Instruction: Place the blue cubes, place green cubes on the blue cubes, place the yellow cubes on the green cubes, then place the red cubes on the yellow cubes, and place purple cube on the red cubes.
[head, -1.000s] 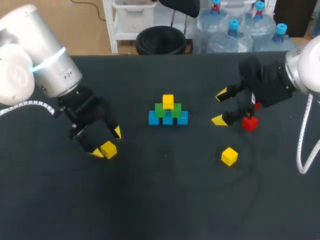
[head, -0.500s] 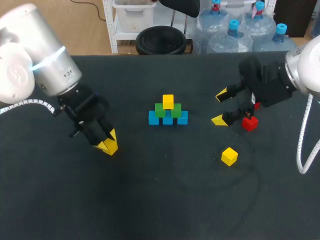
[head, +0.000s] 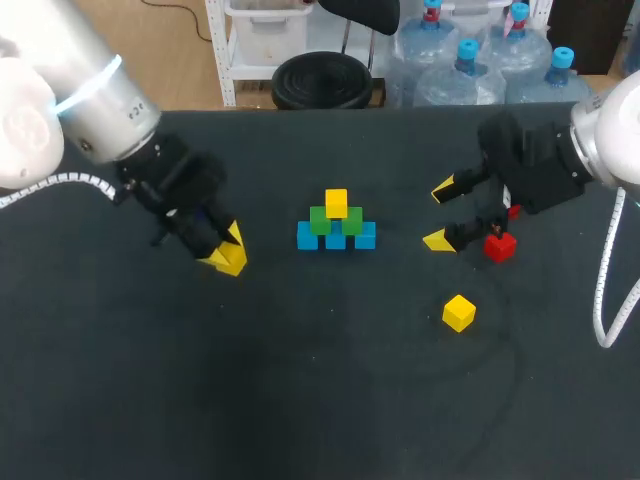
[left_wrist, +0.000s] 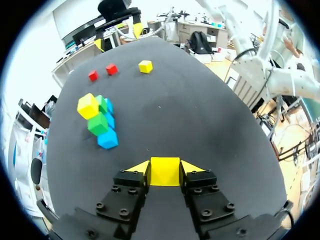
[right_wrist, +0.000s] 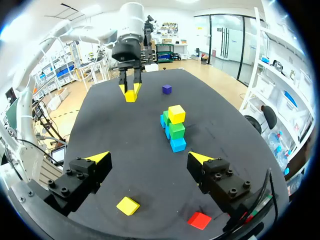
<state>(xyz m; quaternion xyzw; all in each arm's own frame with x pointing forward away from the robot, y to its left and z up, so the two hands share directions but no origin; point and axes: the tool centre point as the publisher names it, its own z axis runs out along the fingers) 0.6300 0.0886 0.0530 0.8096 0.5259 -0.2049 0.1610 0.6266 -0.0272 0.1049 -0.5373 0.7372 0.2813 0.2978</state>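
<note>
Left gripper (left_wrist: 165, 167): fingers narrowed onto the held yellow cube (left_wrist: 165, 172), one yellow tip pressed on each side, the cube sitting square between them. It is clear of the table (head: 330, 400).

Ahead of that gripper and off to one side is the stack (left_wrist: 100, 122). It has blue cubes (head: 336, 238) in a row on the table, green cubes (head: 336, 220) on them and a top yellow cube (head: 336, 203) above.

Right gripper (head: 440, 214): spread wide, nothing between the fingers. First red cube (head: 499, 246) lies just beside one fingertip. Second red cube (left_wrist: 93, 75) is close by, partly hidden behind the gripper body in the head view. Loose yellow cube (head: 459, 312) lies near this gripper, not touching.

Purple cube (right_wrist: 166, 89) sits beyond the stack from the right gripper, beside the left one.
</note>
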